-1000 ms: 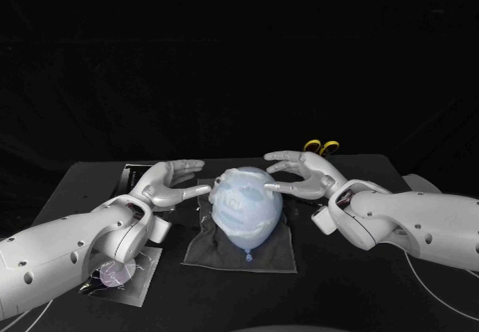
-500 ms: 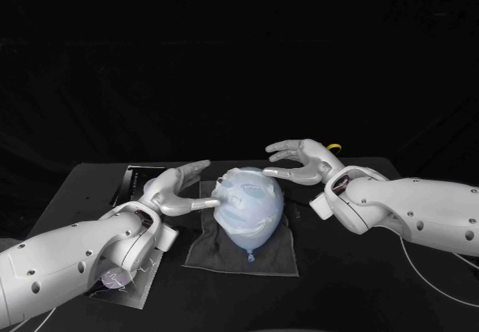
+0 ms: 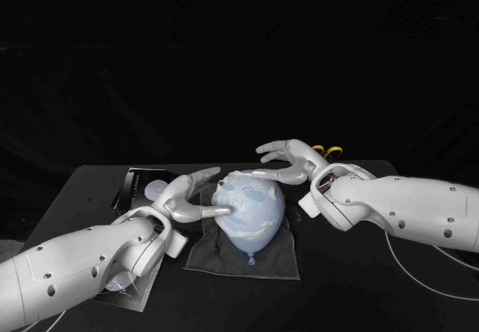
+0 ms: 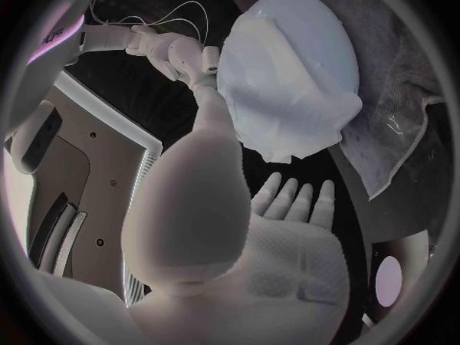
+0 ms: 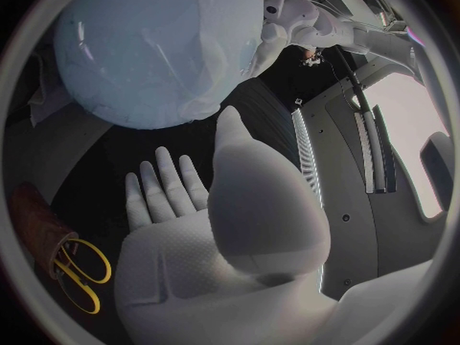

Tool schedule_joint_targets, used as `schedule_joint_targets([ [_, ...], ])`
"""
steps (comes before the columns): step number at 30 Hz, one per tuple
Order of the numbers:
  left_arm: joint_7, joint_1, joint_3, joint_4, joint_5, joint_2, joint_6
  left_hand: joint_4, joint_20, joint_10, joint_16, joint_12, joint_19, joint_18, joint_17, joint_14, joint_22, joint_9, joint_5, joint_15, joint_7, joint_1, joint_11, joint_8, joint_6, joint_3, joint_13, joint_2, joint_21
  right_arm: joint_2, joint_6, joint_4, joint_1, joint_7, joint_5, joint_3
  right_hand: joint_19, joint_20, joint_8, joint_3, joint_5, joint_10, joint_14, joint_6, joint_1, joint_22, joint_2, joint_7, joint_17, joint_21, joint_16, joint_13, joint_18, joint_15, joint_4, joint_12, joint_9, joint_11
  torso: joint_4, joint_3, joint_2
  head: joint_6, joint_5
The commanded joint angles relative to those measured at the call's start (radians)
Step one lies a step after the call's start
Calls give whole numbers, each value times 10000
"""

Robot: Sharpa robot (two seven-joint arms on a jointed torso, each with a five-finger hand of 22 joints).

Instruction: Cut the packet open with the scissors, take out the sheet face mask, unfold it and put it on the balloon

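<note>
- A clear wrapper (image 3: 118, 282) with a pale purple patch lies at the near edge of the counter (image 3: 379, 277), at about 7 o'clock from the balloon, partly under the left arm.
- A dark cloth (image 3: 214, 257) is spread flat at the counter's middle.
- The balloon (image 3: 255, 228) lies on the cloth with its knot pointing to 6 o'clock.
- The mask (image 3: 244, 197) is on the balloon's upper face, its eye and mouth openings showing; in the left wrist view its pale sheet (image 4: 287, 69) drapes over the balloon's far end.
- The left hand (image 3: 185, 197) sits at the balloon's 9 o'clock. Its fingers are wide and hold nothing, and one fingertip (image 3: 226, 209) presses the masked side.
- A dark flat panel (image 3: 131, 181) with a pale edge lies at 10 o'clock, behind the left hand; whether it is the packet cannot be told.
- The right hand (image 3: 295, 162) arches over the balloon's top at 12 to 1 o'clock. Its fingers are wide and hold nothing, and one tip (image 3: 261, 175) touches the crown.
- The scissors (image 3: 323, 148), with yellow handles, lie farthest back at 1 o'clock, just behind the right hand.
</note>
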State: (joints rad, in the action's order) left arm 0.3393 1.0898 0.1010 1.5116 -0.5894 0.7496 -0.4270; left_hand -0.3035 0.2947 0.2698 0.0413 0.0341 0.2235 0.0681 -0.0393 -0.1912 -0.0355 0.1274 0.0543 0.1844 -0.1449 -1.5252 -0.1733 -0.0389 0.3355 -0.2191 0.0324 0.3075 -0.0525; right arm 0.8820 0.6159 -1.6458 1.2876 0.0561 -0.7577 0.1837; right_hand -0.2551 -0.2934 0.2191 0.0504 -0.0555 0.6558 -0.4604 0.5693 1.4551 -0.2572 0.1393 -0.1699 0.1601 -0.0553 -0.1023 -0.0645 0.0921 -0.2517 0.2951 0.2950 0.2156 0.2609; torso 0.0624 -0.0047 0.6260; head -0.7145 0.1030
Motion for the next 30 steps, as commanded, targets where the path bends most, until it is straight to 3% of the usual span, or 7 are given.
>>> schedule_joint_targets([
  [1,-262,2,14,-11,-393,-120,-205,7,-31,-51,-43,-33,-87,-49,14,80,2,-18,28,-25,-713,-93,-92,0,-113,-46,-6,7,53,-111,58,42,14,-474,-535,-8,-60,0,-72,-3,53,91,88,-44,-14,-2,79,-1299,-14,10,39,14,103,-6,0,-46,-14,8,10,-7,1,12,3],
  [8,-715,-3,73,-86,-593,-318,-339,5,-66,-154,-59,-41,-104,34,13,109,-6,-68,35,82,-950,-270,-311,6,-271,-33,-13,4,52,-398,-97,218,18,-867,-860,-11,-88,0,-177,62,47,99,149,-135,-47,5,302,-1303,-69,3,79,14,97,-13,13,-155,-90,15,17,-4,-3,20,24],
  [13,-960,-9,101,-124,-640,-419,-360,4,-33,-335,-88,-64,-471,43,27,191,53,-133,42,195,-1115,-305,-468,38,-472,-39,-33,8,131,-517,-191,272,16,-1149,-1105,-11,-105,0,-206,78,45,96,166,-172,-44,-5,337,-1302,-81,0,90,14,94,-16,14,-178,-111,17,1,-3,-3,-11,29],
  [25,-1409,-19,141,-109,-773,-563,-303,5,-30,-305,-81,-48,-472,41,15,152,51,-119,44,276,-1206,-331,-555,17,-446,-36,-24,9,129,-758,-464,679,13,-1847,-1670,-10,-340,5,-209,-272,53,232,-17,92,240,-124,124,-1301,-88,-69,64,2,113,2,-15,-275,-102,4,11,2,-5,-30,11],
  [30,-1757,-21,158,-130,-832,-641,-229,4,-56,-231,-61,-30,-475,102,-8,70,50,-96,53,444,-1378,-437,-724,-17,-389,-6,-11,-9,129,-801,-311,702,9,-1812,-1671,-9,-761,12,-26,-710,52,614,-892,807,391,-352,-260,-1284,90,-199,-188,-18,189,87,-60,-231,30,-55,-2,0,-4,-14,15],
])
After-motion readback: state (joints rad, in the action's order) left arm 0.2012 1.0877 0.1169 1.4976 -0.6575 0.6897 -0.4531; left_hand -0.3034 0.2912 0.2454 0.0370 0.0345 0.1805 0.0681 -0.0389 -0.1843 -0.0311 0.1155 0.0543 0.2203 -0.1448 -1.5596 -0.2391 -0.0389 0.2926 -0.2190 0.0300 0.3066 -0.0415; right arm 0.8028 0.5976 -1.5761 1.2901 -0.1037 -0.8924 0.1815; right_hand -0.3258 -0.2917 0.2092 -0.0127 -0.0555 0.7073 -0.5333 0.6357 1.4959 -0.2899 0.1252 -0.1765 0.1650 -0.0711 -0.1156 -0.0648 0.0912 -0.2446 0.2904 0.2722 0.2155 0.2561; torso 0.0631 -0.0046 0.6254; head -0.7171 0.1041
